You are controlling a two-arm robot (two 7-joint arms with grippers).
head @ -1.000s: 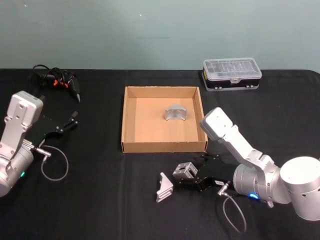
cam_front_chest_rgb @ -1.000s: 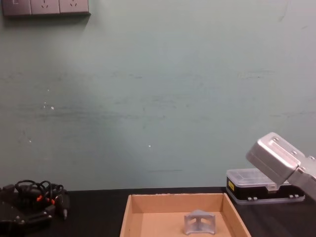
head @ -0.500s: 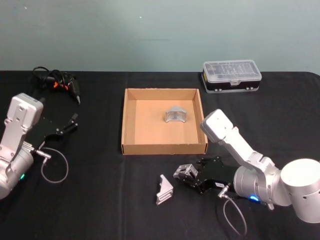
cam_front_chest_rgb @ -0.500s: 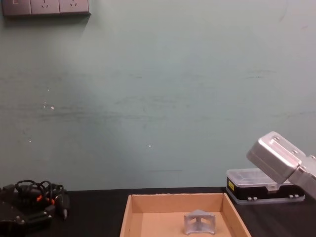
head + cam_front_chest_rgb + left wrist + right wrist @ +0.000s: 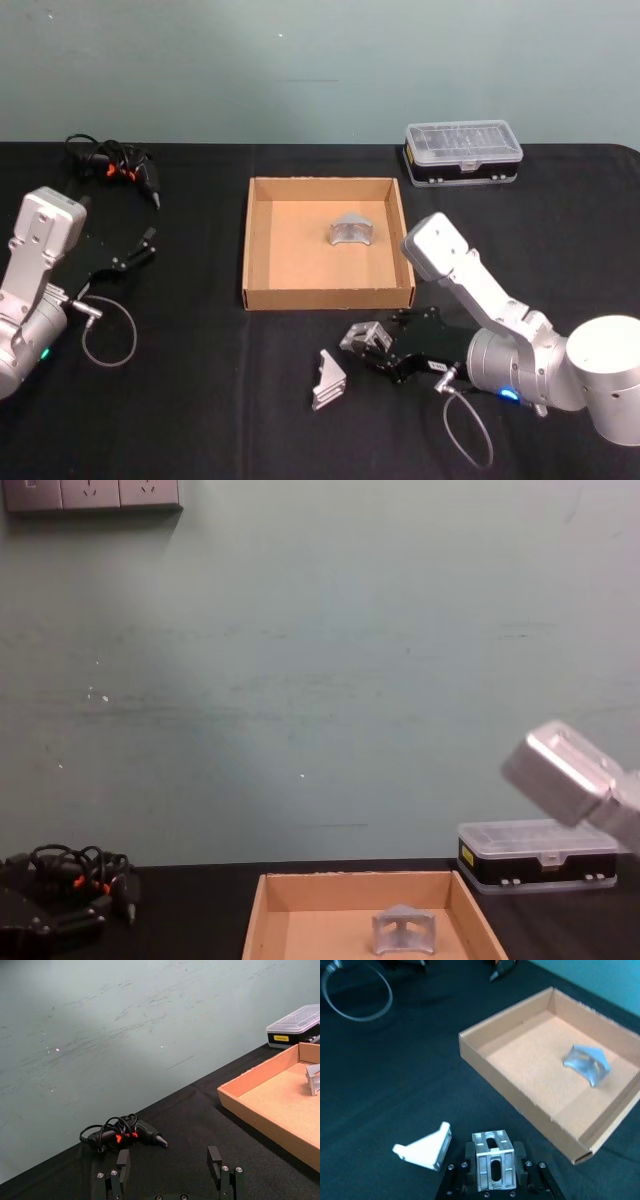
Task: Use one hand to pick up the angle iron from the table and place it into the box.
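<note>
The right tool (image 5: 370, 348), lower centre of the head view, is clamped on an angle iron (image 5: 358, 338) just below the box (image 5: 246, 240). A second iron (image 5: 327, 380) lies on the surface (image 5: 200, 400) beside it; a third iron (image 5: 350, 230) sits in the box. The left tool (image 5: 135, 248), jaws apart, rests far left.

the box (image 5: 247, 245) sits centred on the table (image 5: 190, 400), an inner angle iron (image 5: 350, 229) in its far right part. behind-right stands the plastic case (image 5: 463, 151), back left the cable bundle (image 5: 112, 165). before the box lies a loose angle iron (image 5: 328, 379); just right, seemingly clear of the table, a held angle iron (image 5: 493, 1155) in the right gripper (image 5: 368, 350).
</note>
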